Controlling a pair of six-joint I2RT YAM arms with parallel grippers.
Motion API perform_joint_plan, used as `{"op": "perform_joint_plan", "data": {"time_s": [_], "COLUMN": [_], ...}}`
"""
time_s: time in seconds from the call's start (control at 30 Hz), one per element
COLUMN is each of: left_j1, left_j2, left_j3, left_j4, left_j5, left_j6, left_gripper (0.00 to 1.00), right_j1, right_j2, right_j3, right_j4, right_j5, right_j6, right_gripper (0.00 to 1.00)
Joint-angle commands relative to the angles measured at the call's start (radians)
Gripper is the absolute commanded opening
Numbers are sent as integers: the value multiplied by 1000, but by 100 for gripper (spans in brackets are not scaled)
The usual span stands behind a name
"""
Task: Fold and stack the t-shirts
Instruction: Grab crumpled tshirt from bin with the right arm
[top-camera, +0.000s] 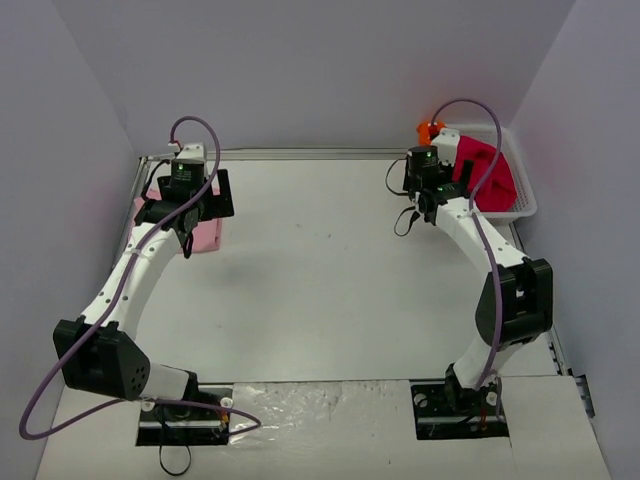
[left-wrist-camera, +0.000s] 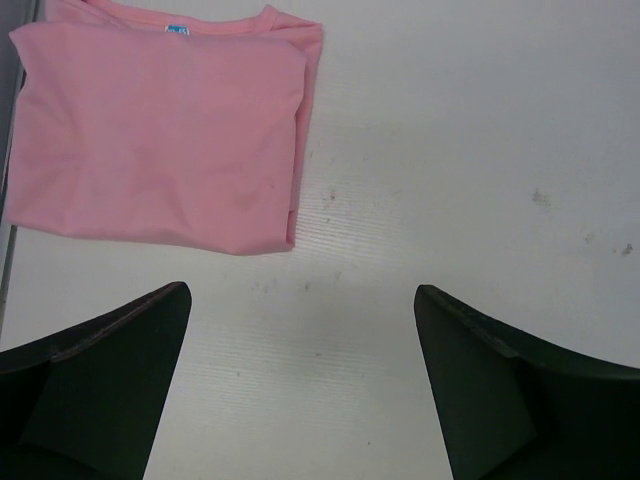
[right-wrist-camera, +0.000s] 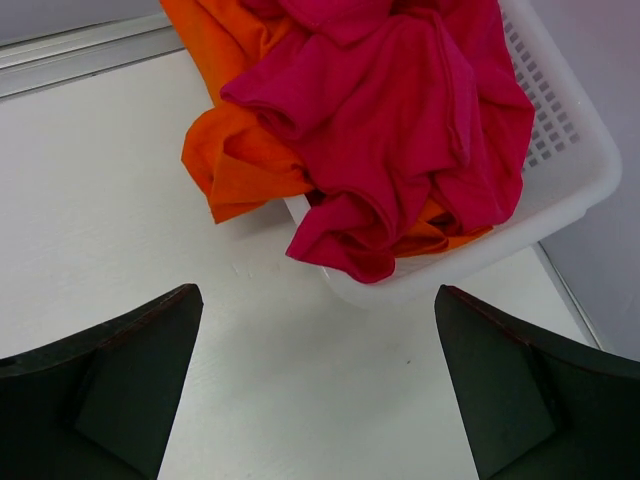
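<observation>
A pale pink t-shirt (left-wrist-camera: 160, 130) lies folded flat at the table's far left (top-camera: 207, 234). My left gripper (left-wrist-camera: 302, 300) hovers open just beside it, nothing between its fingers. A crimson-magenta t-shirt (right-wrist-camera: 400, 120) is crumpled in the white mesh basket (right-wrist-camera: 570, 170) at the far right (top-camera: 480, 170), spilling over the rim. An orange t-shirt (right-wrist-camera: 235, 150) hangs out of the basket's left side (top-camera: 428, 131). My right gripper (right-wrist-camera: 318, 300) stands open over bare table just short of the basket.
Grey walls enclose the table on three sides. A metal rail (top-camera: 300, 154) runs along the far edge. The basket (top-camera: 520, 205) sits tight in the far right corner. White tabletop (top-camera: 310, 270) spreads between the arms.
</observation>
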Motion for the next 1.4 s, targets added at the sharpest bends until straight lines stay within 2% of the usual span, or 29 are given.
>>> {"op": "perform_joint_plan", "data": {"time_s": [0.0, 0.17, 0.37, 0.4, 0.63, 0.83, 1.03, 1.13, 1.37], "left_j1": [-3, -3, -3, -3, -3, -3, -3, -3, -3], "left_j2": [-28, -27, -21, -17, -13, -8, -1, 2, 3], "left_j3": [1, 0, -3, -3, -5, -6, -12, -12, -11], "left_j4": [23, 23, 29, 29, 35, 38, 47, 47, 44], "left_j5": [13, 8, 22, 25, 48, 57, 59, 59, 59], "left_j6": [-6, -3, -2, -2, 4, 3, 4, 4, 6], "left_gripper": [94, 94, 94, 94, 94, 94, 94, 94, 94], "right_j1": [-33, -116, -208, -222, -249, -329, -354, -373, -389], "right_j2": [49, 88, 111, 118, 145, 148, 166, 151, 180], "right_j3": [70, 79, 67, 67, 58, 30, 0, -48, -48], "right_j4": [18, 16, 16, 18, 83, 143, 194, 255, 263], "right_j5": [61, 63, -17, -26, -45, -138, -168, -235, -315], "right_j6": [10, 57, 96, 79, -15, -24, -67, -94, -101], "right_gripper": [98, 98, 97, 100, 100, 100, 100, 100, 100]}}
